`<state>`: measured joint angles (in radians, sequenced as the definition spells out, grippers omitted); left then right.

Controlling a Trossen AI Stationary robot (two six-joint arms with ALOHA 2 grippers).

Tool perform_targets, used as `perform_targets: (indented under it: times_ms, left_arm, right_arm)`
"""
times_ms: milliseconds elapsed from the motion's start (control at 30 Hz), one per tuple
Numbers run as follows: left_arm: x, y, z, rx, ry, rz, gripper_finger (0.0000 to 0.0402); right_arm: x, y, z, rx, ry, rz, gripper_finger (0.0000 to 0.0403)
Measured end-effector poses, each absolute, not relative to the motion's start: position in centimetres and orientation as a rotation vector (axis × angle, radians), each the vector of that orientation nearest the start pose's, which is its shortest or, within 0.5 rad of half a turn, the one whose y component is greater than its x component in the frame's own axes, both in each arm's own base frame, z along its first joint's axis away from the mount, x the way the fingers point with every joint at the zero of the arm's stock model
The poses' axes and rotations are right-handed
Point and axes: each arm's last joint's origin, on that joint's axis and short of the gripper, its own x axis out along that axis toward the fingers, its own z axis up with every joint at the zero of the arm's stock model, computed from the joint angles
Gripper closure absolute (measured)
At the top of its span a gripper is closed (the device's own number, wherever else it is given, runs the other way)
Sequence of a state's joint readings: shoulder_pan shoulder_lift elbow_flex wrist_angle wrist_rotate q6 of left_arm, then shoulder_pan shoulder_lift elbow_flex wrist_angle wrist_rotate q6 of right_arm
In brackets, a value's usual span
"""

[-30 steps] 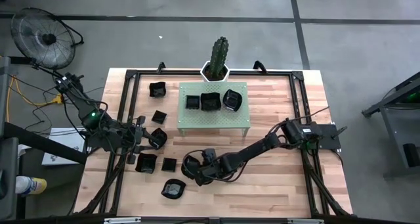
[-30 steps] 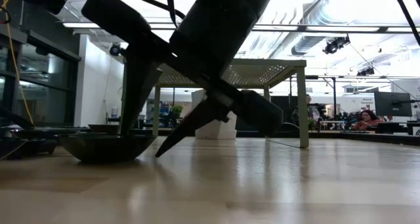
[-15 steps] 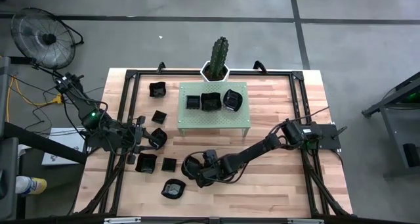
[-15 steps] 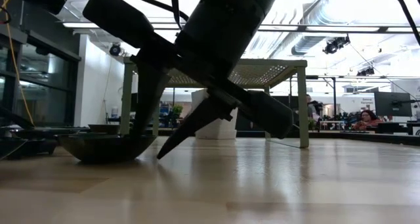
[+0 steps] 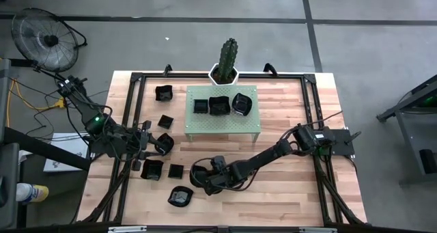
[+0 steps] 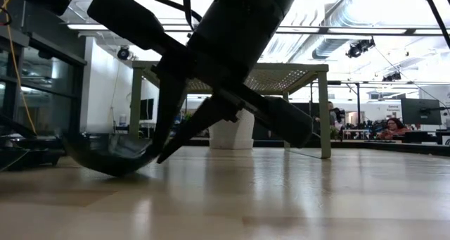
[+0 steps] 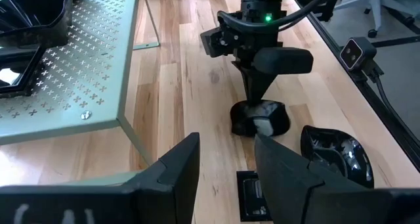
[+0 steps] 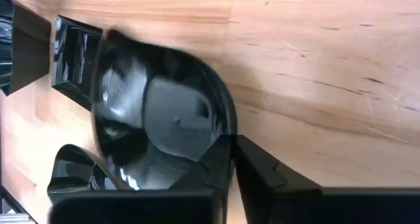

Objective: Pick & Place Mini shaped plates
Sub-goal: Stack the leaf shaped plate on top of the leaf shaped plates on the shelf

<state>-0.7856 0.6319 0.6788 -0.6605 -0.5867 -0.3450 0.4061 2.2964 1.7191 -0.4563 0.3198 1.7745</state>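
Glossy black, the round plate [image 5: 199, 171] sat near the front of the wooden table [image 5: 287, 192], with the right claw [image 5: 206, 177] clamped on its rim; in the low view the plate [image 6: 105, 155] tipped up on one side, one edge off the wood. The left claw [image 5: 164, 143] hung over the left part of the table with its fingers [image 7: 172, 171] apart, holding nothing. Three more black plates [image 5: 218, 104] rested on top of the pale green perforated stand [image 5: 249, 127]. Others lay loose on the table to the left of the stand, and a wavy-edged plate [image 5: 180, 197] lay close to the front edge.
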Motion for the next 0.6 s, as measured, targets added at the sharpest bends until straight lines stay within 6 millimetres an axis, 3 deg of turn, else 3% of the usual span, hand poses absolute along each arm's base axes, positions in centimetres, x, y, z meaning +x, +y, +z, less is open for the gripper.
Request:
perform_targets:
  times_ms: [267, 433, 600]
  left_arm:
    - [9.9, -7.6, 27.8, 0.05, 0.499, -0.109, 0.0259]
    - [9.9, -7.7, 27.8, 0.042, 0.494, -0.11, 0.0259]
    - [9.9, -7.7, 27.9, 0.04, 0.495, -0.114, 0.0259]
  right_arm:
    - [44.5, 18.8, 14.3, 1.262, 0.712, -0.711, 0.04]
    - [44.2, 18.8, 16.2, 1.247, 0.704, -0.671, 0.0401]
    - [43.5, 18.8, 19.3, 1.245, 0.661, -0.63, 0.0402]
